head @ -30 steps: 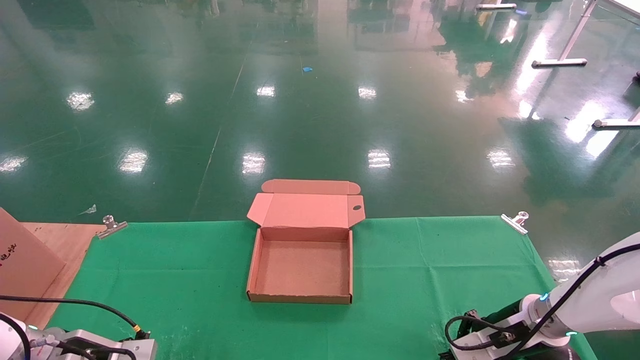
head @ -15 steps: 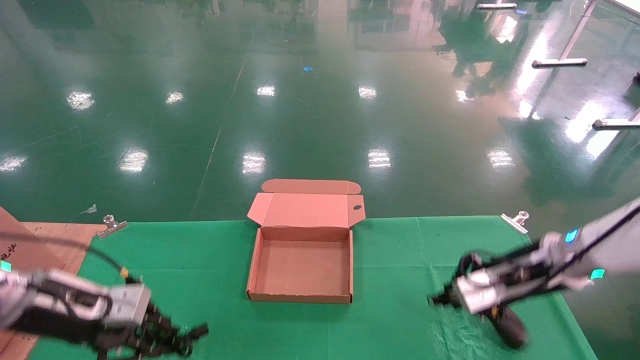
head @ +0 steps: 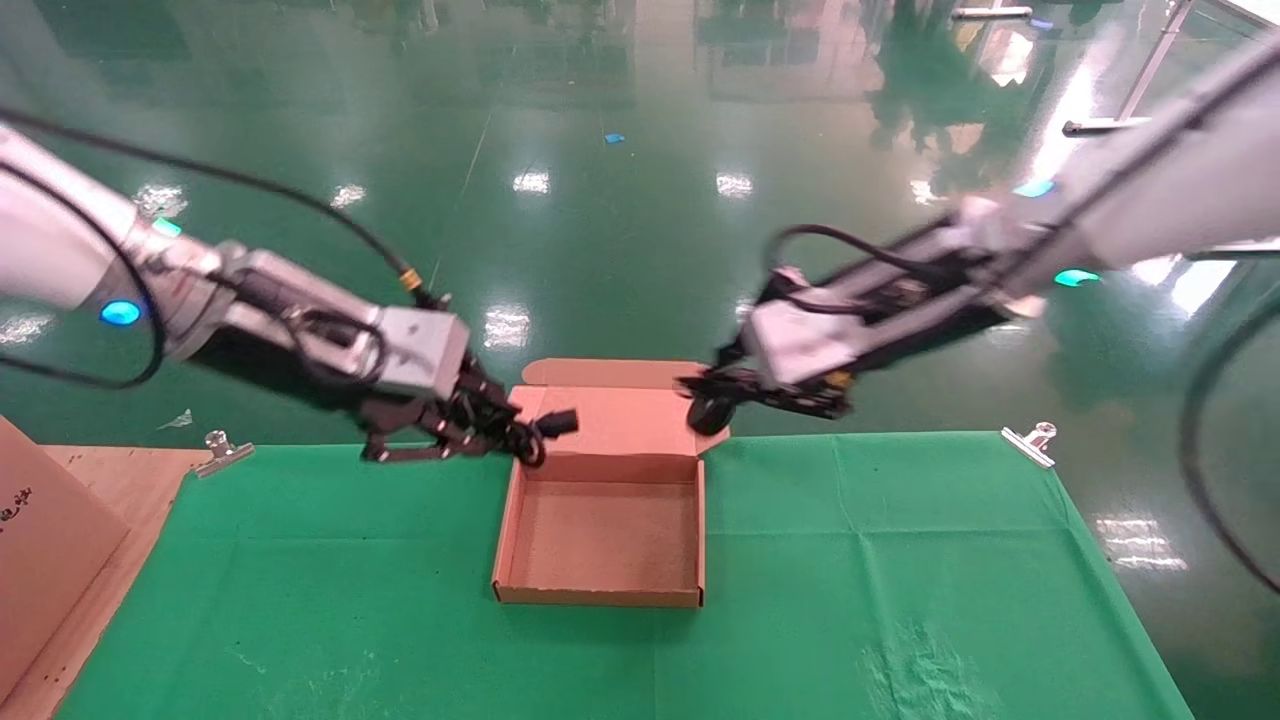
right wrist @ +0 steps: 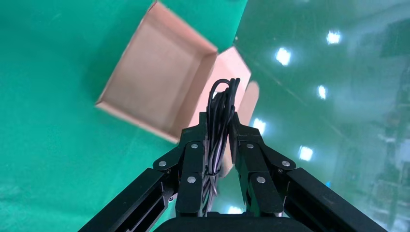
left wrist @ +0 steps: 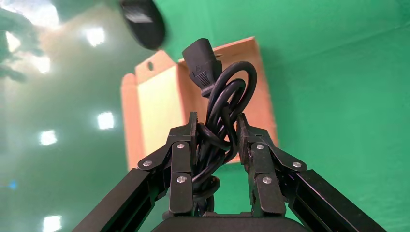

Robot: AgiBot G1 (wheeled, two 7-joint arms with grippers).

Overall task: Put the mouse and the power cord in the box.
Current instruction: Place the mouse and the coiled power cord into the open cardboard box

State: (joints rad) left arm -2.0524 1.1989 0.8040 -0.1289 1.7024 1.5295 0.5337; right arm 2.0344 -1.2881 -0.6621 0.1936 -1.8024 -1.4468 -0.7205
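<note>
Now both tools raised beside the box (head: 600, 598): left tool (head: 487, 425) clenching power cord (left wrist: 220, 104), right tool (head: 735, 392) clenching mouse (head: 711, 412) cable.

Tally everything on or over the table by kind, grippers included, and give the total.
Grippers: 2, left gripper and right gripper
Power cord: 1, clamped in the left
Mouse: 1, hanging by its thin cable from the right
Box: 1, open
Metal clips: 2, and
Total: 7

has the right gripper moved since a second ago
Yes. The right gripper, shut on the mouse cable, has risen from the table's near right corner toward the box's far right side.
</note>
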